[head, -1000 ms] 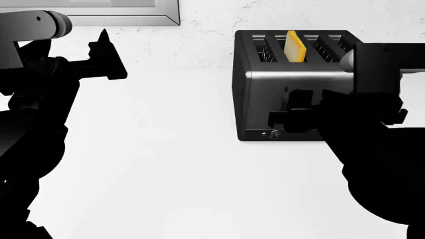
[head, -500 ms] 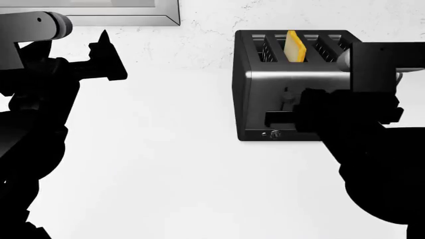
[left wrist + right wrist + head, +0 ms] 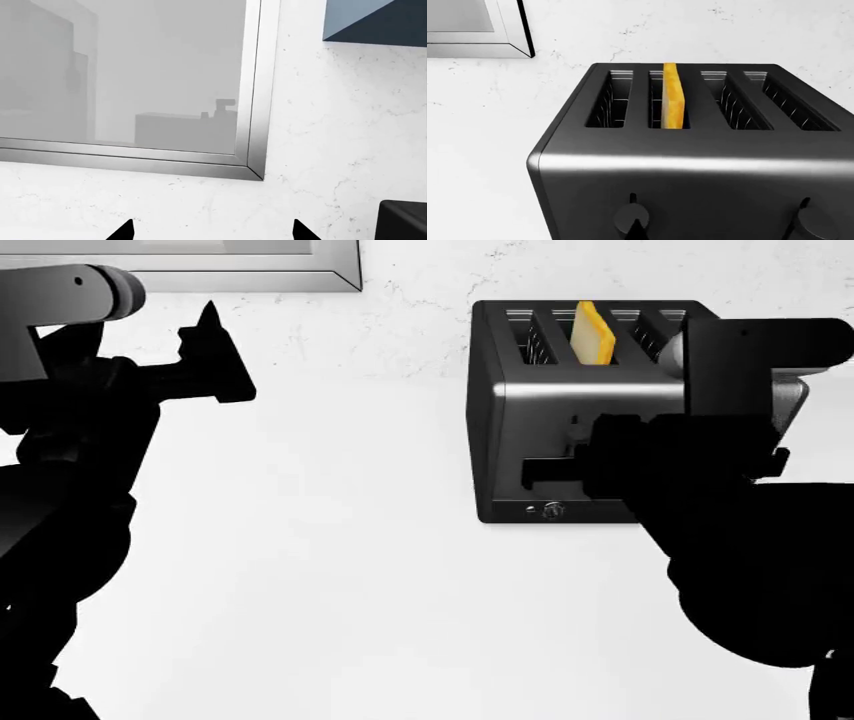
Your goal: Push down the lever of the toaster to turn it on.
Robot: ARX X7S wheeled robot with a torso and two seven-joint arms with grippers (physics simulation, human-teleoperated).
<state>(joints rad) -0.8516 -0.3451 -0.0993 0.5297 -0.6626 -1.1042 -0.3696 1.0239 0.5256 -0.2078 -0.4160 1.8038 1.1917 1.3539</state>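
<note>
Your right claw (image 3: 534, 472), its state hidden in silhouette, sits against the toaster (image 3: 694, 165) near the worktop's back edge, its tip at the lever (image 3: 631, 218); drifting sideways slips it off.

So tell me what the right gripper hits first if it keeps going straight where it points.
Most likely the lever: in the right wrist view a fingertip of the right gripper shows just below that knob on the toaster front. Contact can't be confirmed.
</note>
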